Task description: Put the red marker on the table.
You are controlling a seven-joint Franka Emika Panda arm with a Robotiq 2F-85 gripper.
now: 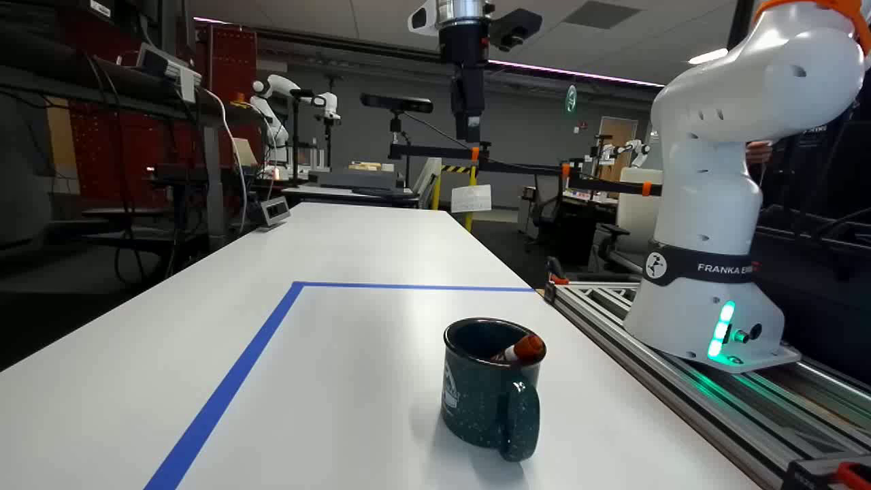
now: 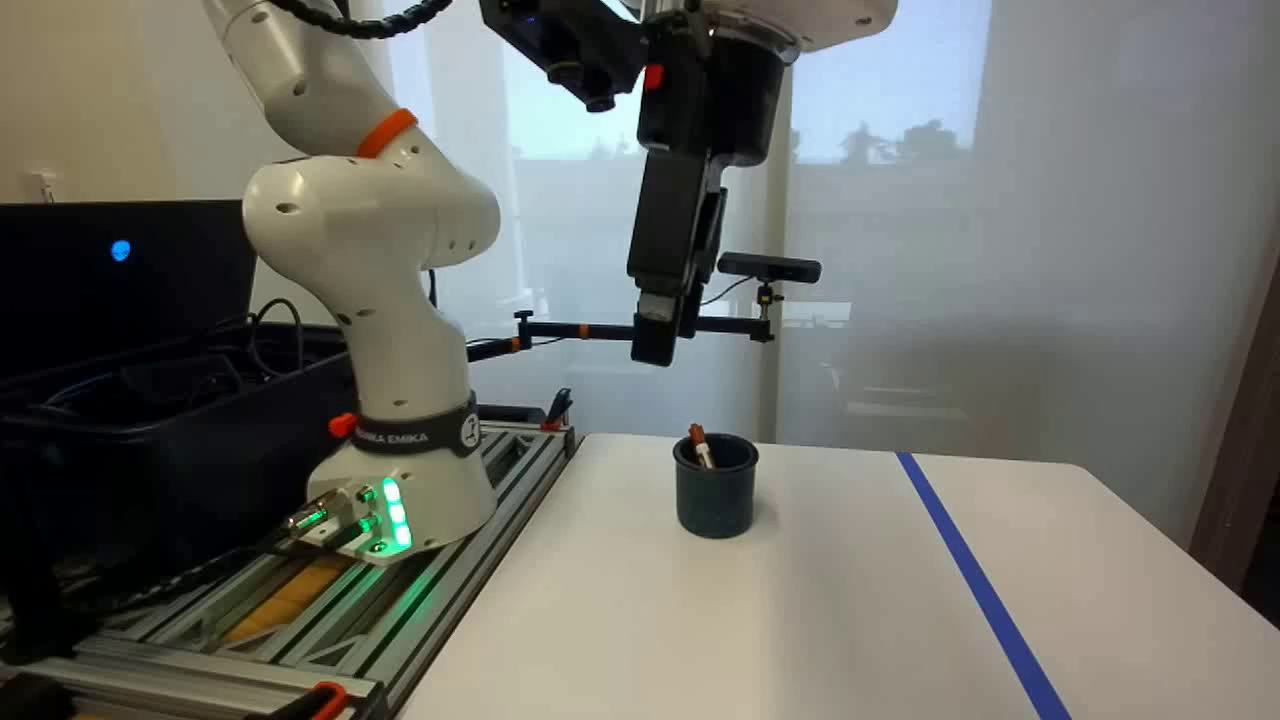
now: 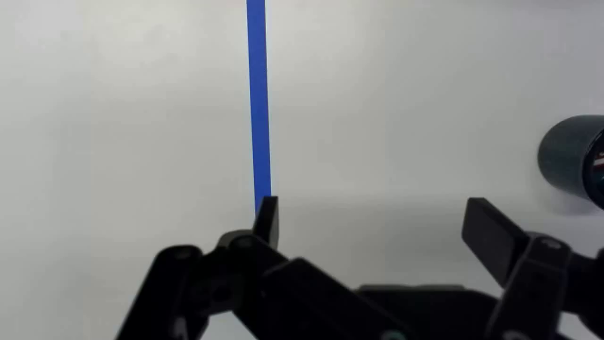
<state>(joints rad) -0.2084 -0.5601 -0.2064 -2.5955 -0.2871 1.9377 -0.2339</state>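
The red marker (image 1: pixel 528 348) stands tilted inside the dark teal mug, its red-brown end showing at the rim in both exterior views (image 2: pixel 698 437). In the wrist view, part of the marker (image 3: pixel 599 162) shows at the right edge. The mug (image 1: pixel 476 401) stands upright on the white table (image 1: pixel 354 381); it also shows in an exterior view (image 2: pixel 715 502) and, cut off, in the wrist view (image 3: pixel 564 153). My gripper (image 3: pixel 370 219) is open and empty, high above the table. It also shows in both exterior views (image 1: pixel 468 129) (image 2: pixel 668 335). The marker's lower part is hidden in the mug.
Blue tape (image 1: pixel 238 367) marks lines on the table. A metal rail (image 2: pixel 470 580) with the white robot base (image 2: pixel 410 500) runs along one table edge. A camera on a black arm (image 2: pixel 768 268) stands beyond the table. A small grey box (image 1: pixel 274 212) sits at the table's far edge.
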